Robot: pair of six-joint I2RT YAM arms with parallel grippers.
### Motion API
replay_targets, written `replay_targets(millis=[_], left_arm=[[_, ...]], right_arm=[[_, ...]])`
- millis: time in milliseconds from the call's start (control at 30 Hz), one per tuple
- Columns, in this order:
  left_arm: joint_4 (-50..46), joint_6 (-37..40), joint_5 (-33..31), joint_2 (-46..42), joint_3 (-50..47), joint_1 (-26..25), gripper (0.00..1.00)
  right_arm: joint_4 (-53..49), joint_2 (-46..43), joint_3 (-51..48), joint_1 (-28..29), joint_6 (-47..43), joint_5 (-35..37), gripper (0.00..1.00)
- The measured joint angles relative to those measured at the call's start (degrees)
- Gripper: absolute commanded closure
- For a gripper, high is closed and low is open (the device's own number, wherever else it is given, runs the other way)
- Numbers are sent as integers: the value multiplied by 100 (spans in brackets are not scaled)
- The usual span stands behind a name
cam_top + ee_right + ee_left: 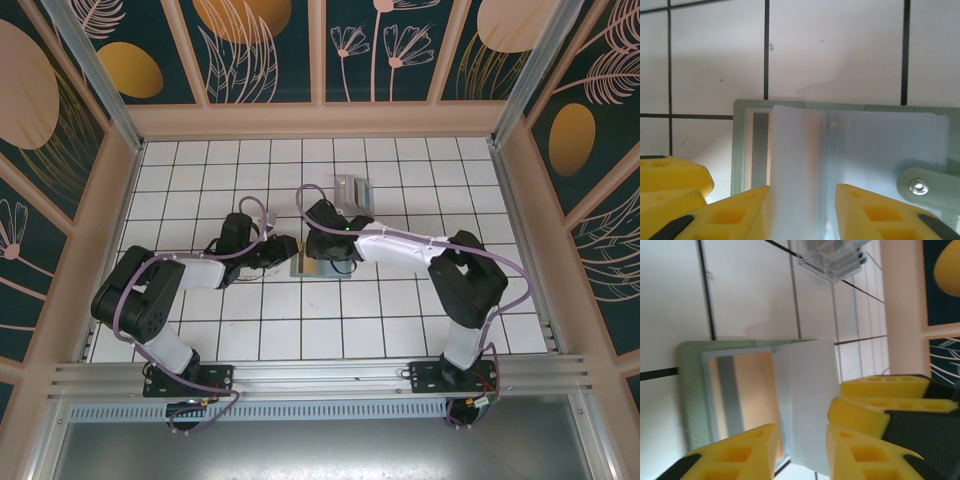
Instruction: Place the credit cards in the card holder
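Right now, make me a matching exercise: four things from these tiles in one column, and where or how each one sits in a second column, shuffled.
1. sage-green flat card holder
2. pale whitish plastic sleeve
3. grey pile of thin cards
4. round silver metal snap

A. on a green tab
B. beyond the holder, on the far side
C. lying open, pocket showing
D. between the yellow fingers of the right hand

Pairs: 1-C, 2-D, 3-B, 4-A.
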Motion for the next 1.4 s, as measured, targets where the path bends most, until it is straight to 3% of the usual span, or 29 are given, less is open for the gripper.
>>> replay_targets(millis=[267,433,633,967,1400], left_arm=[[925,-568,560,201,20,-142,62],[999,-643,601,433,170,-203,61],[243,-243,269,472,413,-219,57],[-1458,638,-955,-74,750,-219,52],[-1762,914,-1075,271,942,-271,54]], right_arm=[[673,-566,-708,-385,151,-354,52],[997,-1008,-1156,-645,275,-542,51],[1207,-1318,-1447,-866,308,-651,50],[1281,-1355,-1615,-876,306,-693,50],[1364,-1355,-1615,-881,304,-758,50]])
